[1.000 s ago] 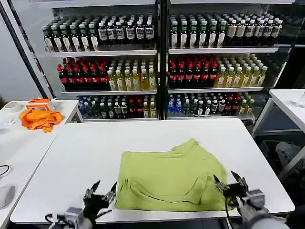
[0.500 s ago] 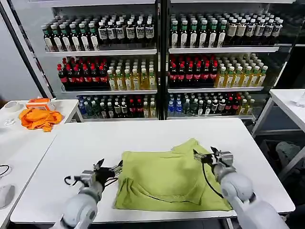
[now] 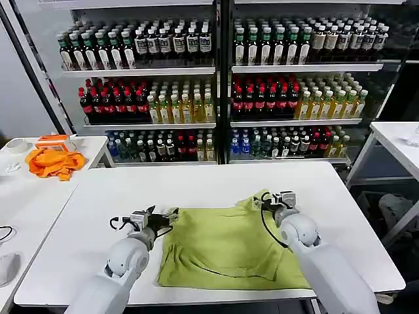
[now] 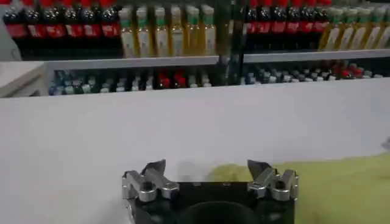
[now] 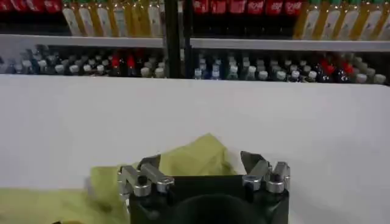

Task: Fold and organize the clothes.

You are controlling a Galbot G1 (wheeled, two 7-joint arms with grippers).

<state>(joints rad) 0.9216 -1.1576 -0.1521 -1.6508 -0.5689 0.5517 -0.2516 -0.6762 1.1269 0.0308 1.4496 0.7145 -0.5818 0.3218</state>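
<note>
Showing: a white tabletop (image 3: 118,196) in front of drink coolers, with a lime-green T-shirt (image 3: 229,245) lying on it, near the front edge and a little to the robot's right of centre.
Shirt shape: already doubled into a rough rectangle, mostly flat, with a diagonal crease across the lower part and one bunched corner sticking up at the far right.
Left hand (image 3: 165,216): at the shirt's far-left corner, just above the cloth edge, fingers spread wide and holding nothing.
Right hand (image 3: 270,199): at the raised far-right corner, fingers also spread wide and empty, cloth showing between them in the right wrist view.
How it will likely handle: light, thin and limp; it should sag, wrinkle and slide on the smooth surface, and layers may separate if only one is pinched.
Where to take hold: probably the two far corners, pinching all layers low against the tabletop.
Elsewhere: orange cloth (image 3: 55,163) on a side table, well apart.
</note>
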